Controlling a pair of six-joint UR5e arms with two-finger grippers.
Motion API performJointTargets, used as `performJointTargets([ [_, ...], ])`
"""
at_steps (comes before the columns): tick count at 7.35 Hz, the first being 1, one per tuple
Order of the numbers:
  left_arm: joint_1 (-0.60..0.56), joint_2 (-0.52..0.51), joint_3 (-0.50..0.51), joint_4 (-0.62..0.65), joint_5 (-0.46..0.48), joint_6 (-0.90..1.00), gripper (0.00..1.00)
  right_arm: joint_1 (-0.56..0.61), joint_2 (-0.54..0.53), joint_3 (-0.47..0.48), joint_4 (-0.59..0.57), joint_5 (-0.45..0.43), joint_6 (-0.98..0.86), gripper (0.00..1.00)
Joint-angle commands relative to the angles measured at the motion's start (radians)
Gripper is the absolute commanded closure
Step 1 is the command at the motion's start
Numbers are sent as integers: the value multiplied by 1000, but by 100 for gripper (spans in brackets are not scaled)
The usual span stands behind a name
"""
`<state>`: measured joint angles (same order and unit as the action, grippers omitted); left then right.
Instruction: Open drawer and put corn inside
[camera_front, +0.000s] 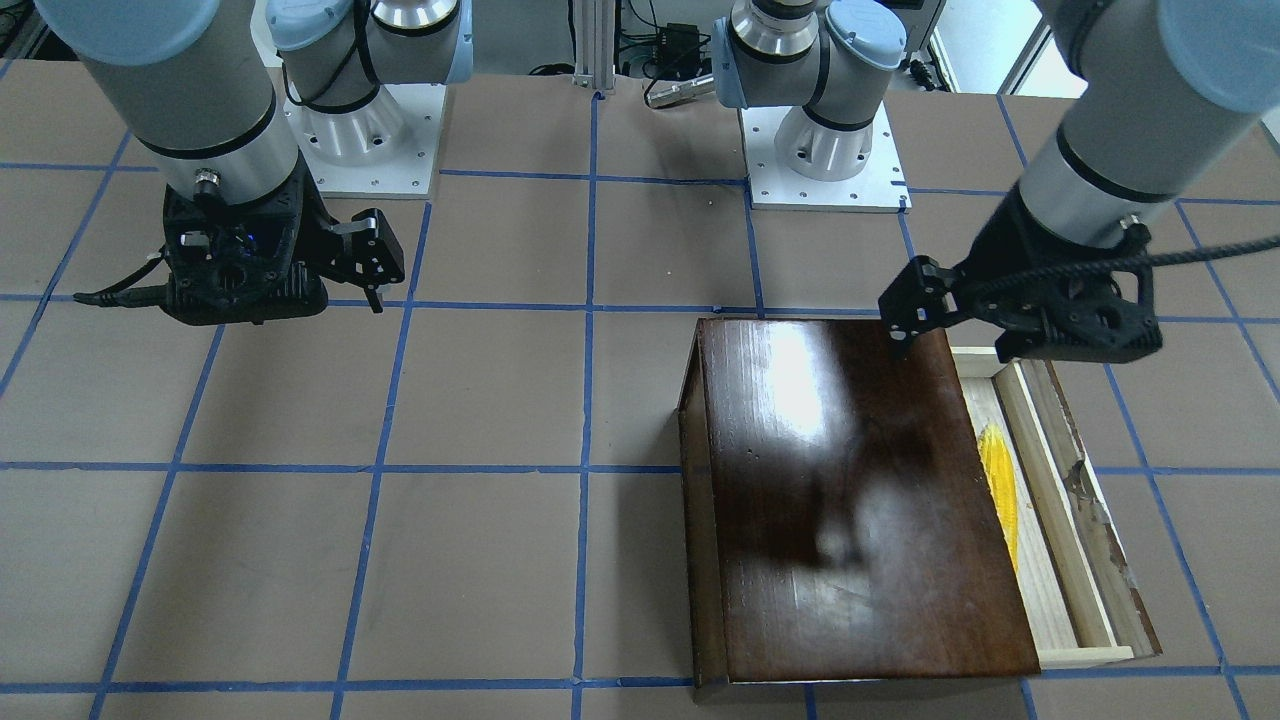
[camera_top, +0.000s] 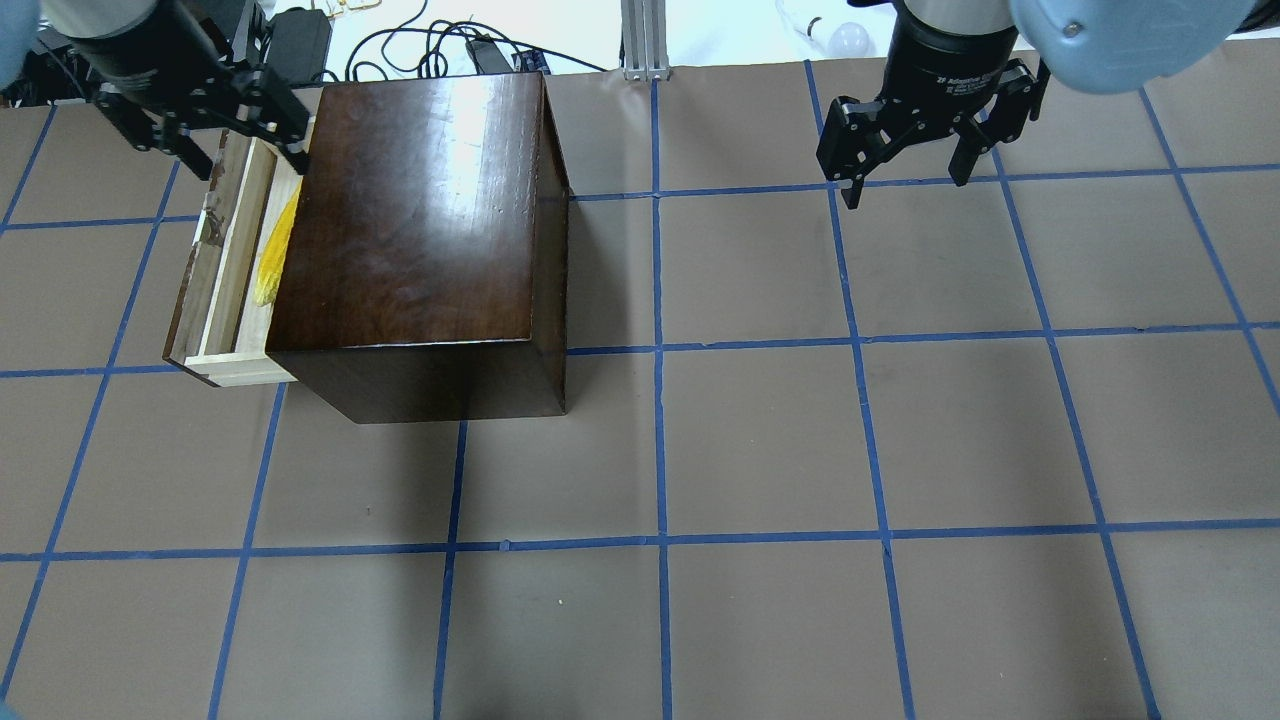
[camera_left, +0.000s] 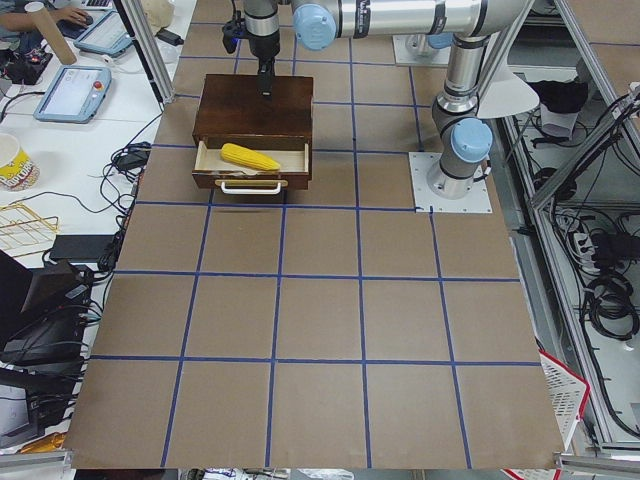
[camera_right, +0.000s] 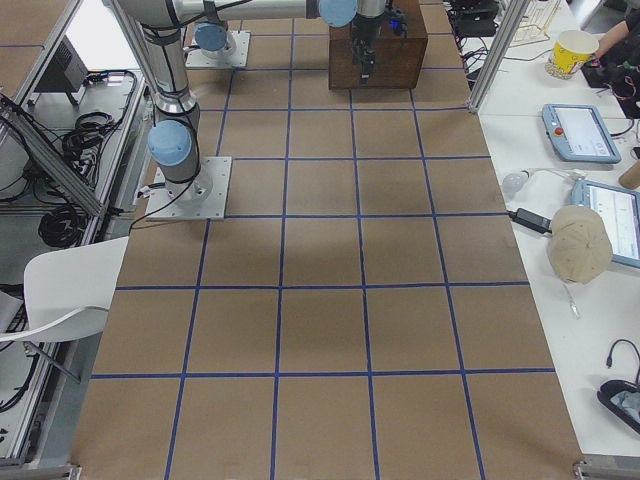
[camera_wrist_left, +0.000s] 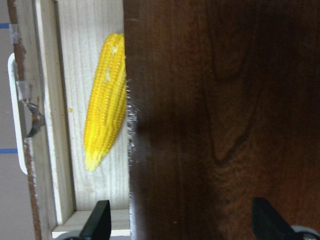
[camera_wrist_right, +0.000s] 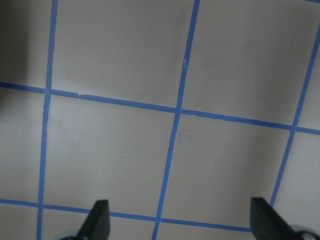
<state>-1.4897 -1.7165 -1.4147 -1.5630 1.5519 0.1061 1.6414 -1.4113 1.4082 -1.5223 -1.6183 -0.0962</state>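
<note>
Drawer (camera_left: 290, 182), standing open from the dark box (camera_left: 255, 110), carries the corn (camera_left: 250, 157), which lies lengthwise on its pale floor close to the box's front edge. Above that edge I see the left end effector (camera_wrist_left: 180, 220), spread wide and empty. Farthest off, the right end effector (camera_top: 908, 188) hangs equally wide over the taped surface (camera_top: 760, 440).

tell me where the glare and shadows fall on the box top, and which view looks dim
Exterior front-facing: white glare patch on the box top, with a soft dark shadow nearer the camera. Overhead exterior: glare again toward the far edge. Left wrist-mounted: the box top is dim, the corn bright.
</note>
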Motion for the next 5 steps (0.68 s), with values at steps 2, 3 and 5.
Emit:
performJointTargets([
  [2, -73, 116, -85, -2, 19, -121, 0, 0, 0, 0, 1, 0, 0, 0],
  [3, -73, 132, -113, 0, 10, -120, 0, 0, 0, 0, 1, 0, 0, 0],
  [5, -70, 149, -147, 14, 13, -109, 0, 0, 0, 0, 1, 0, 0, 0],
])
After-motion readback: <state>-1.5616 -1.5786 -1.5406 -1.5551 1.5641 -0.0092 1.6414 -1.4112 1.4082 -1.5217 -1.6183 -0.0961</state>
